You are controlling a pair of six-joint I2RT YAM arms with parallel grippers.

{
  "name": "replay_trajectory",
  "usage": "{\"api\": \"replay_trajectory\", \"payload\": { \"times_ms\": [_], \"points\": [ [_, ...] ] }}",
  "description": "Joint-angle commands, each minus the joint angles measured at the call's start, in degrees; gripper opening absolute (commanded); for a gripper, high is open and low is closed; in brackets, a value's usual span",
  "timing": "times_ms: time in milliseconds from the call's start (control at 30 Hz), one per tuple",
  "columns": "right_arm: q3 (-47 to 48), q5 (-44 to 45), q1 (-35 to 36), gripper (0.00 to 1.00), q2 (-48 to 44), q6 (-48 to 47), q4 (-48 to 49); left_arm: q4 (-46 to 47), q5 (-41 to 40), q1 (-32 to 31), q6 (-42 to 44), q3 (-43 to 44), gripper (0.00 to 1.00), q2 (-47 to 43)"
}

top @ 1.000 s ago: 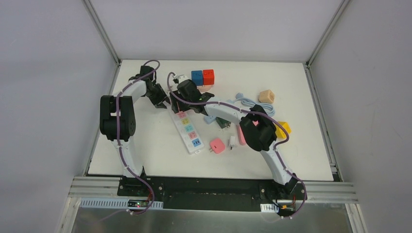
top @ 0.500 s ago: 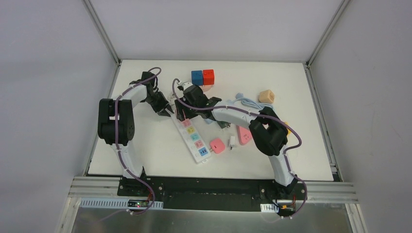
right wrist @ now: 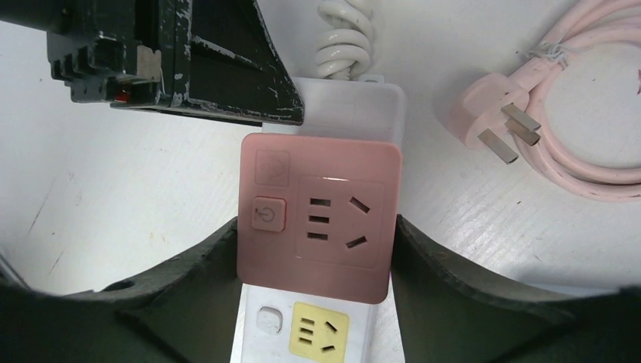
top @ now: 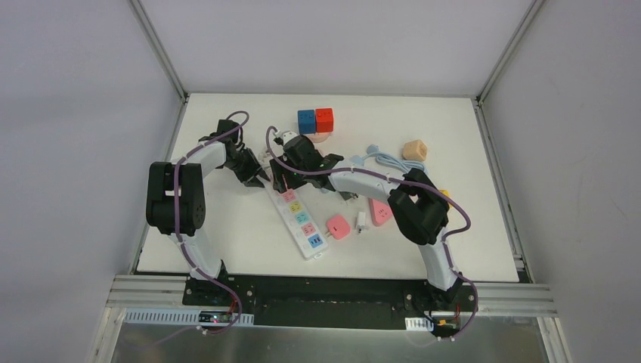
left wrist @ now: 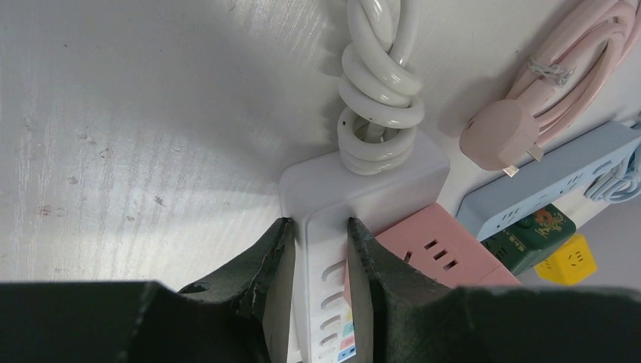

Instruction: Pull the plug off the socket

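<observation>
My left gripper (left wrist: 319,236) clamps the white plastic power strip (left wrist: 363,170) at its cable end. My right gripper (right wrist: 317,242) pinches the square pink adapter plug (right wrist: 317,200), plugged into that same end. If the left hold slips, the strip could lift with the plug.

Plug on the strip
The square pink plug (right wrist: 317,219) sits on the far end of the white power strip (top: 302,221), which lies diagonally left of the worktop's centre.
</observation>
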Motion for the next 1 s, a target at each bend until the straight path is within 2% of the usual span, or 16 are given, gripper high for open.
{"api": "replay_trajectory", "payload": {
  "times_ms": [0, 100, 233, 267, 433, 533, 700, 867, 967],
  "points": [
    [2.2, -16.4, 0.2, 0.00, -3.3, 7.5, 14.6, -3.5, -1.0, -2.6, -0.1, -2.1, 0.27, 2.4],
    [2.2, -18.4, -0.2, 0.00, -3.8, 8.4, 16.2, -4.3, -1.2, -2.9, -1.3, -2.9, 0.25, 2.5],
    [3.0, -26.1, -0.4, 0.00, -3.5, 11.6, 19.7, -7.2, -2.6, -3.4, -2.0, -0.7, 0.25, 3.6],
    [3.5, -25.3, 0.1, 0.00, -3.3, 11.1, 19.2, -7.7, -2.9, -3.5, -2.0, -0.2, 0.25, 3.8],
    [2.2, -11.4, 2.5, 0.00, -3.3, 1.8, 14.3, -8.9, -3.9, -4.1, -2.0, 0.2, 0.25, 4.9],
    [-1.3, -2.9, 4.4, 0.00, -3.4, -4.5, 15.6, -9.4, -4.1, -4.1, -2.7, 0.0, 0.25, 5.9],
    [-3.6, 5.7, 6.9, 0.00, -2.6, -11.5, 18.0, -10.2, -4.1, -4.3, -3.4, 0.3, 0.25, 6.8],
    [-4.1, 1.8, 5.8, 0.00, -5.3, -8.6, 19.1, -11.3, -2.8, -4.3, -4.6, 1.4, 0.24, 8.0],
    [-4.0, -6.9, 3.0, 0.00, -7.1, -4.2, 20.1, -11.9, -2.1, -4.3, -5.4, 2.2, 0.24, 8.6]
  ]
}}
